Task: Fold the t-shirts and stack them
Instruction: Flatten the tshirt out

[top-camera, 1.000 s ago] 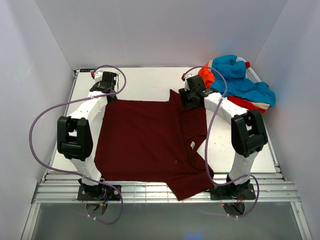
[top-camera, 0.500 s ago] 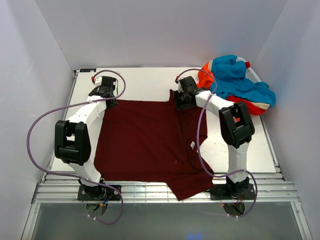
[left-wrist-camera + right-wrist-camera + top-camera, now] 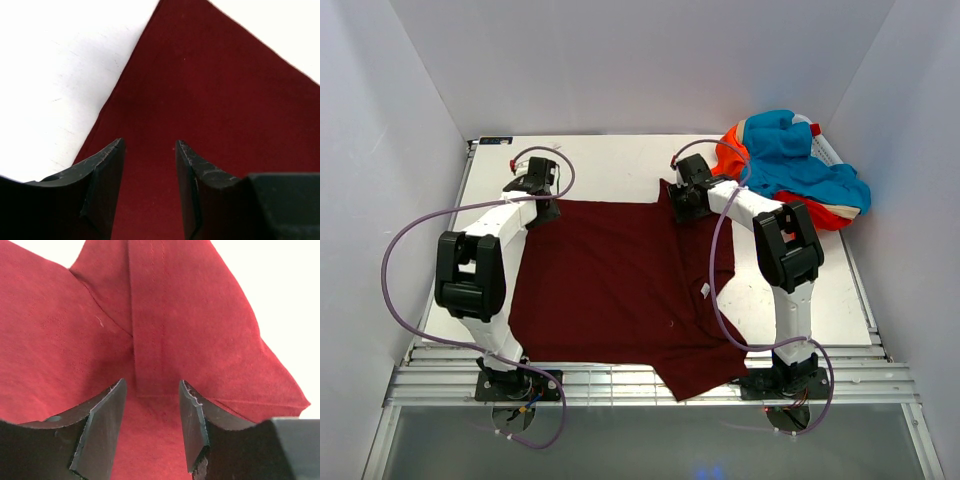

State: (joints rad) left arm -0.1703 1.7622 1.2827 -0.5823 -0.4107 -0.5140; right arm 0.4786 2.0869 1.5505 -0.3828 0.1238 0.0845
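**Maroon t-shirt [image 3: 620, 285] spread flat on the surface [image 3: 610, 165], far edge not yet pinched.**
Left gripper [image 3: 149, 146] and right gripper [image 3: 151, 386] stand open over its far-left corner and far-right sleeve; close the right on the cloth first, then lower the left and close it too. Other t-shirts [image 3: 795, 165] lie heaped beyond its far-right corner.

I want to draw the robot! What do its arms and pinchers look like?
The left arm and right arm are white tubes with chunky black blocks at the joints. A thin purple cable loops along each one. The left gripper and right gripper each have two black, wedge-shaped fingers with scuffed tips. I see no writing.
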